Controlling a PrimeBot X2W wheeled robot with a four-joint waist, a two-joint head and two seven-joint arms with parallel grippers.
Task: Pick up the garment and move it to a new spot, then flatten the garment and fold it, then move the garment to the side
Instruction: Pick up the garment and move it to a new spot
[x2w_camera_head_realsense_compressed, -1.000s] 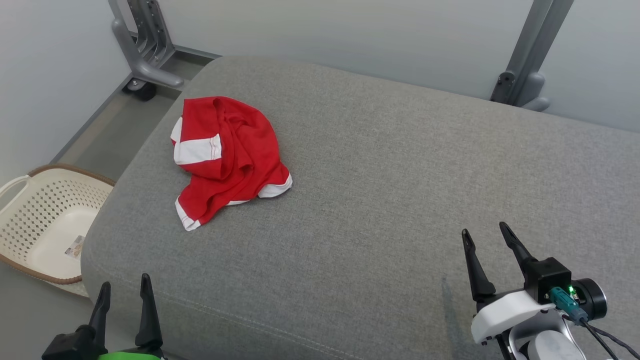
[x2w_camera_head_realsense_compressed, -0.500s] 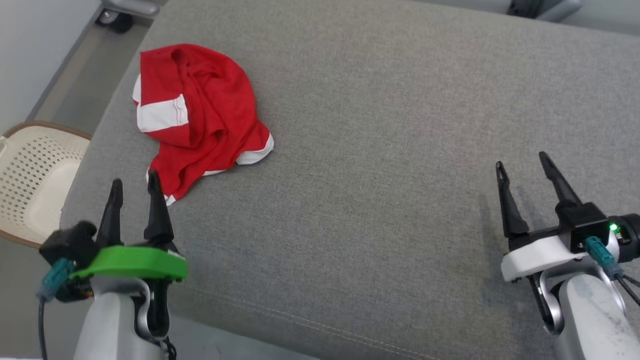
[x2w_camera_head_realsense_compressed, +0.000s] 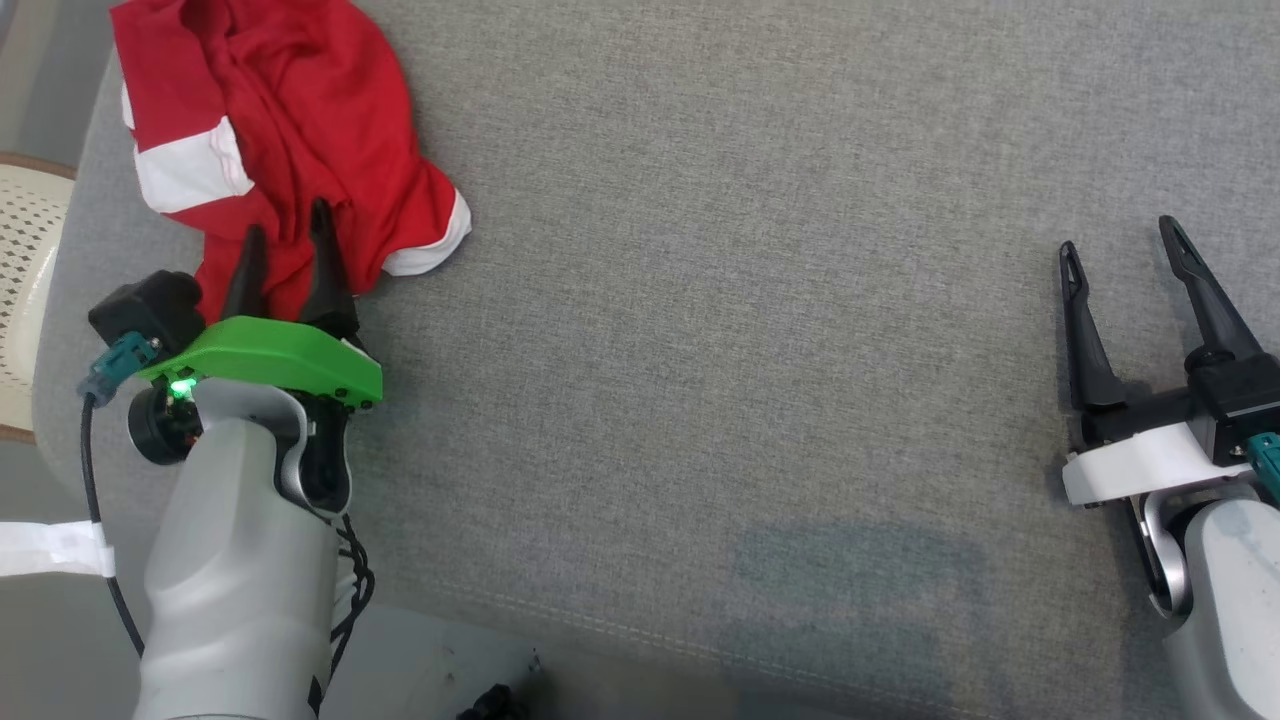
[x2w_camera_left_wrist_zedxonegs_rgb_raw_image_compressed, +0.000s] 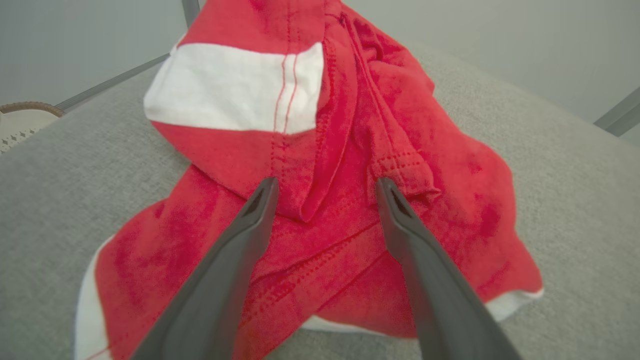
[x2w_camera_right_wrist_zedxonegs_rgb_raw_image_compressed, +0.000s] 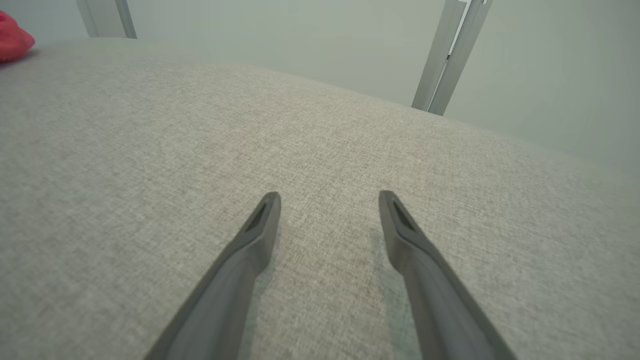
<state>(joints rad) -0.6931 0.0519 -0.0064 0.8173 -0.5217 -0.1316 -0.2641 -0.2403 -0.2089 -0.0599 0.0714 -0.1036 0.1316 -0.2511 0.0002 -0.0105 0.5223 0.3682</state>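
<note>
Two fingers spread, left hand over garment

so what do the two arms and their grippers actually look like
Both grippers have two long, dark, tapering fingers on pale grey forearms. The left gripper wears a green plastic cover, with a teal plug, a black cable and a small green light. The right gripper has a white cover and a teal connector.

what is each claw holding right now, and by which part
Nothing is held. The left claw is open over the red garment, not closed on it; the right claw is open above the grey cushion.
</note>
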